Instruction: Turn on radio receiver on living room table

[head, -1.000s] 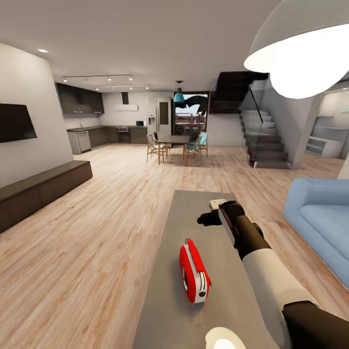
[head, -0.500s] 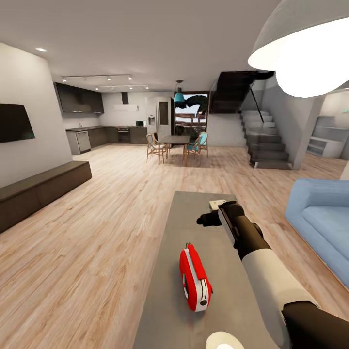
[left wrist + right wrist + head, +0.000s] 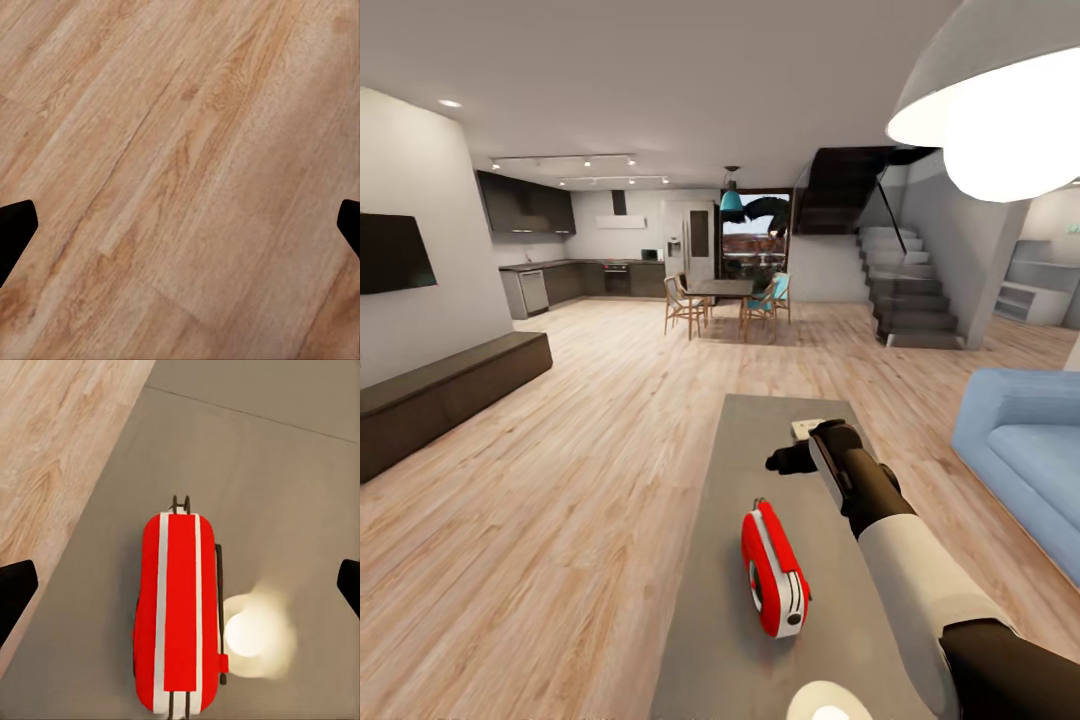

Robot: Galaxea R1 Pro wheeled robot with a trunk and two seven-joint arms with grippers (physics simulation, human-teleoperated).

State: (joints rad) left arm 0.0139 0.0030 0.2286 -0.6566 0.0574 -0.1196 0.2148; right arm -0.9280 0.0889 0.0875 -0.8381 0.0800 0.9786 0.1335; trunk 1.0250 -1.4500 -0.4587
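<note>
One radio [image 3: 774, 570] stands on the table [image 3: 745, 450], toward the near end and about midway across the grey top, with bare surface on both its long sides. In our right wrist view the radio [image 3: 178, 611] shows from above, red with two white stripes along its back, a thin handle beside it, and a bright round reflection on the table [image 3: 285, 472] next to it. The table's edge toward the floor [image 3: 60, 450] runs near the radio on that side; the other side has far more open top.

Our right gripper [image 3: 790, 460] hangs above the radio, apart from it and holding nothing. Its two fingertips [image 3: 16, 592] sit at opposite borders of the wrist picture, spread wide. One small white part of the gripper shows just behind the arm.

Our left gripper's fingertips [image 3: 15, 229] are likewise spread wide over bare planks [image 3: 180, 150], empty.

Around the table the floor [image 3: 580, 430] is open on the left up to one long dark bench [image 3: 440, 395]. One blue sofa [image 3: 1025, 450] stands to the right, with a strip of floor between. One dome lamp [image 3: 1000, 100] hangs overhead.
</note>
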